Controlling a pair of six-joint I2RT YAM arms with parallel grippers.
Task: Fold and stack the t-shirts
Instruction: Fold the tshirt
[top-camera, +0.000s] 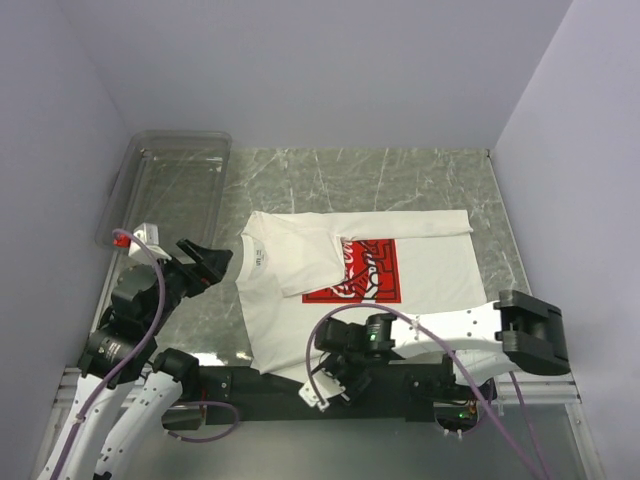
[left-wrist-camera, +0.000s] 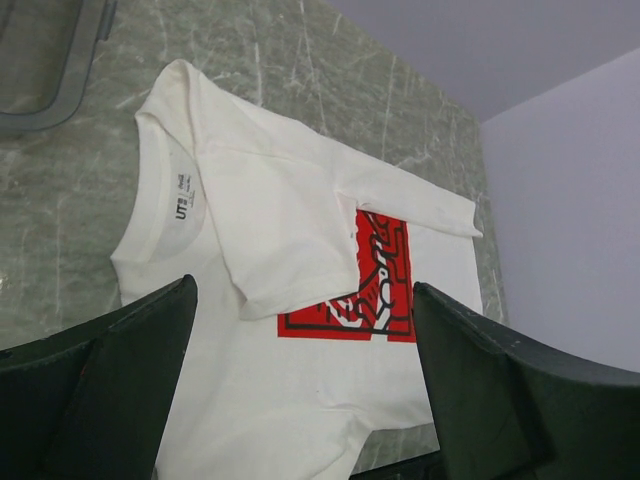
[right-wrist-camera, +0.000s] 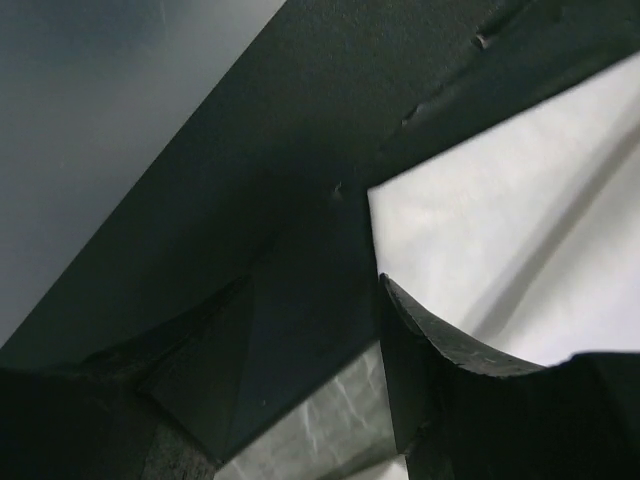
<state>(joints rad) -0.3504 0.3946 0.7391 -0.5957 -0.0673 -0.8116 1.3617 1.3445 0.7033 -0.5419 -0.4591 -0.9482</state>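
Note:
One white t-shirt (top-camera: 290, 320) with a red square print lies flat on the marble table, collar to the left, one sleeve folded over the chest onto the print. My left gripper (top-camera: 207, 252) hovers just left of the collar. In the left wrist view the t-shirt (left-wrist-camera: 270, 230) spreads below the left gripper (left-wrist-camera: 302, 290), which is wide open and empty. My right gripper (top-camera: 335, 372) sits low at the shirt's near hem, by the base rail. There its fingers (right-wrist-camera: 440, 370) stand apart, the right gripper (right-wrist-camera: 318, 290) open over the black base rail, white t-shirt cloth (right-wrist-camera: 500, 220) just beside it.
A clear plastic bin (top-camera: 180, 180) stands at the back left, its rim (left-wrist-camera: 60, 100) showing past the collar. The black base rail (top-camera: 260, 385) runs along the near edge, close to the right fingers. Grey walls enclose the table on three sides.

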